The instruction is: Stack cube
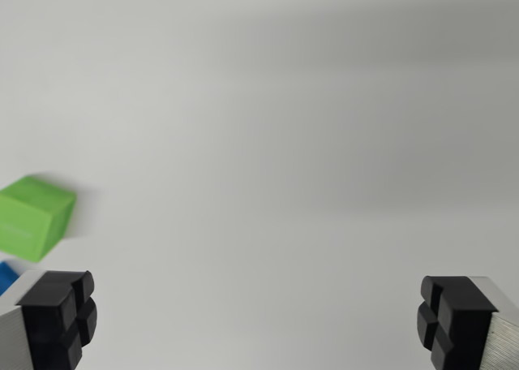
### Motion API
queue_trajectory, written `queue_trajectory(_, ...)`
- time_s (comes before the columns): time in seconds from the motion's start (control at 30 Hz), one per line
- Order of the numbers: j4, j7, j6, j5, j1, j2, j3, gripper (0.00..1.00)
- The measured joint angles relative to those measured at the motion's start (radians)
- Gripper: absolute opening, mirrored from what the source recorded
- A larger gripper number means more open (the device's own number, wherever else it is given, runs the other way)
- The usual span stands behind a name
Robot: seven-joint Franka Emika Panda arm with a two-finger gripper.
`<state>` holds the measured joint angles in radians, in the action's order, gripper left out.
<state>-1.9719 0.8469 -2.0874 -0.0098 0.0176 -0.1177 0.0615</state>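
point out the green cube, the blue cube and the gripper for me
green cube (34,216): wrist view, its front face.
blue cube (6,274): wrist view, visible corner at the left edge.
gripper (259,320): wrist view, midway between the open fingertips.

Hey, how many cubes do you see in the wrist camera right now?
2. A green cube sits at the wrist view's left edge; a blue cube shows only as a sliver just below it. Others may lie outside the frame.
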Motion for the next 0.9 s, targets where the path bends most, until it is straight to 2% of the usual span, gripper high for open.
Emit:
queue_trajectory(0.57, -0.001, 0.0, 0.0, 0.0, 0.0, 0.0, 0.0, 1.0)
queue_trajectory(0.9, -0.018, 0.0, -0.01, 0.0, -0.005, 0.003, -0.004, 1.0)
